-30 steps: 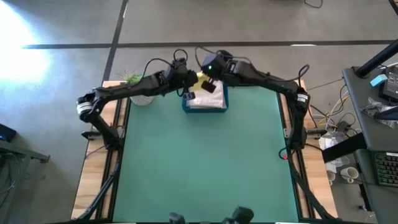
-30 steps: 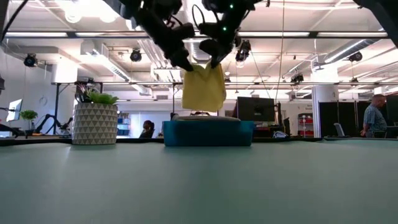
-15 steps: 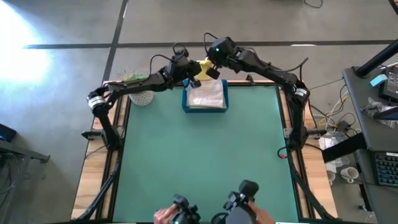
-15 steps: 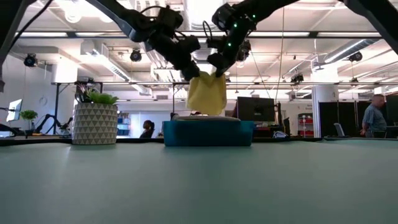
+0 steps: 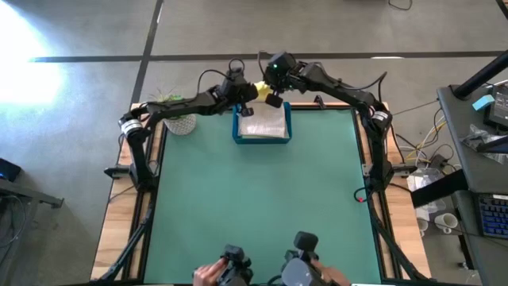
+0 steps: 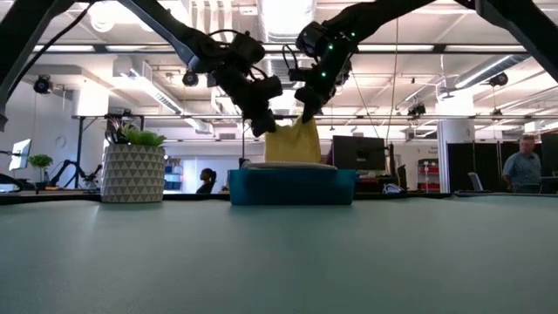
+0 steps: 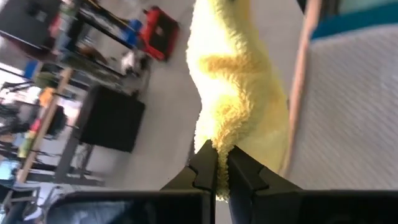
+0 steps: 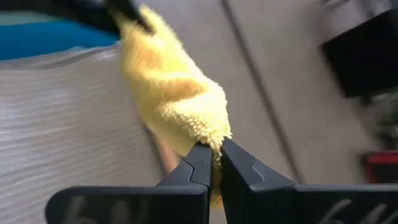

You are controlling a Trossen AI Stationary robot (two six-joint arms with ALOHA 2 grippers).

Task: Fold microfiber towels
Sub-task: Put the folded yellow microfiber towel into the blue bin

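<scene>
The yellow towel [image 6: 293,143] hangs between my two grippers above the far edge of the blue tray [image 6: 292,186]; it also shows in the high view [image 5: 259,89]. My left gripper [image 6: 264,128] is shut on its left upper corner, my right gripper [image 6: 306,113] on its right upper corner. A light grey towel [image 5: 263,121] lies folded in the tray. The pink, lime and olive towels are out of view. My left gripper pinches the yellow towel's upper edge at one corner [image 7: 219,140] between its two fingers, slanting down from the table's left. The towel hangs below, clear of the table. My right gripper pinches the other upper corner [image 8: 209,139] between its two fingers, slanting down from the right. The cloth between the grippers is bunched and slack.
A potted plant [image 6: 132,173] in a patterned white pot stands at the far left of the table [image 5: 254,199]. A person's hands on control handles [image 5: 230,272] show at the table's near edge. People stand in the room behind.
Both grippers have carried the yellow towel toward the table's far edge and down, past the tray's far wall. The two grippers have stayed about the same distance apart, and the towel hangs with its lower part now behind the tray.
</scene>
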